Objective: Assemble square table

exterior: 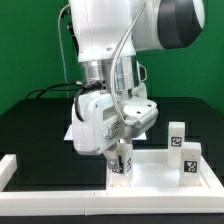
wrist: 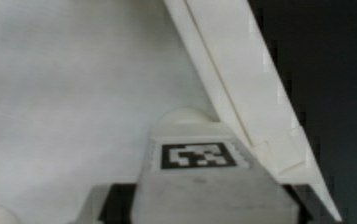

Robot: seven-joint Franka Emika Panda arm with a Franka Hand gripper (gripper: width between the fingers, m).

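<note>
White plastic leg (wrist: 200, 150) sits between the gripper (wrist: 203, 196) fingers in the wrist view, tag facing the camera. Jaws are partly closed and clamped on its sides, so it's held, not loose.

Exterior view: gripper (exterior: 119, 160) is down low over the square tabletop (exterior: 160, 170), near the slab's corner on the exterior view's left. Held leg looks upright, lower end at or just above the slab. Can't tell if it's touching. Two more legs (exterior: 176, 137) (exterior: 188, 160) stand on the slab toward the exterior view's right, well apart from the gripper. Fourth leg not visible. White border rail (exterior: 40, 183) runs along the front edge of the black table.

Wrist view shows the tabletop's raised edge (wrist: 246, 80) running diagonally just beside the held leg.

Step, my read: leg insertion at that corner socket. Socket itself is hidden under the leg.

Next move: open, let go of the standing leg, turn back for another grip. Risk is a tilted entry jamming it.
</note>
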